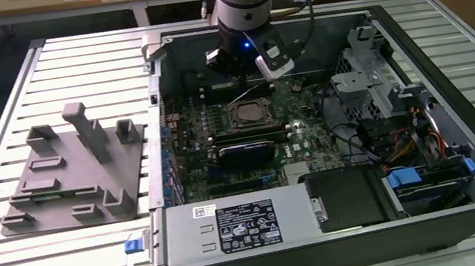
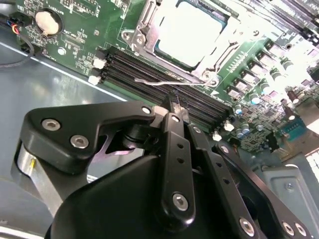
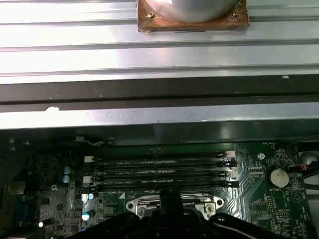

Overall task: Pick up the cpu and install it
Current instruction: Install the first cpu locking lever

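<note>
The cpu point(image 2: 187, 32) is seen seated in the motherboard socket point(image 2: 144, 22) at the upper centre of the second wrist view. The hand point(image 2: 173, 107) is held just beside it, fingers closed together and gripping nothing.

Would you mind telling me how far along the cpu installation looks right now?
Done: the cpu appears to lie in its socket on the motherboard. In hand: nothing; the gripper hangs close beside the socket, jaws together and apparently empty. Left: the socket's wire lever looks not yet latched.
</note>
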Available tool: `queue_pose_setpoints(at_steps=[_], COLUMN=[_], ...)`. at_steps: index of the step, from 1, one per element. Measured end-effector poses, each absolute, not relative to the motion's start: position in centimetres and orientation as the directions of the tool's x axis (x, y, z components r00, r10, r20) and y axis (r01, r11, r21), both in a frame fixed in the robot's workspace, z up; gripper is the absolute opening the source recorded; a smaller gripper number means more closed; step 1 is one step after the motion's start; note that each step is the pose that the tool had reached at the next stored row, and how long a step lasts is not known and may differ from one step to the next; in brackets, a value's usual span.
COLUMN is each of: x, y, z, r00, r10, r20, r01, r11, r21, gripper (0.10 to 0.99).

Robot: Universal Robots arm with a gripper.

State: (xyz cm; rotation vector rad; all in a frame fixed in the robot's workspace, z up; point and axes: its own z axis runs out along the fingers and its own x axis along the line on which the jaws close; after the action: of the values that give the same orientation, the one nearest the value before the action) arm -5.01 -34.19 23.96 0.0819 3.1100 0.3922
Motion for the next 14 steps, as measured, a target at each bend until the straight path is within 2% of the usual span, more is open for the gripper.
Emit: queue_pose_setpoints(at_steps=[14], x=[-5.01], y=[-34.18], z=[23.53], r00=[-0.999], r10=[0.053], r20=[-0.003], r01=[0.05], r11=[0.967], r21=[0.249], gripper=[0.106])
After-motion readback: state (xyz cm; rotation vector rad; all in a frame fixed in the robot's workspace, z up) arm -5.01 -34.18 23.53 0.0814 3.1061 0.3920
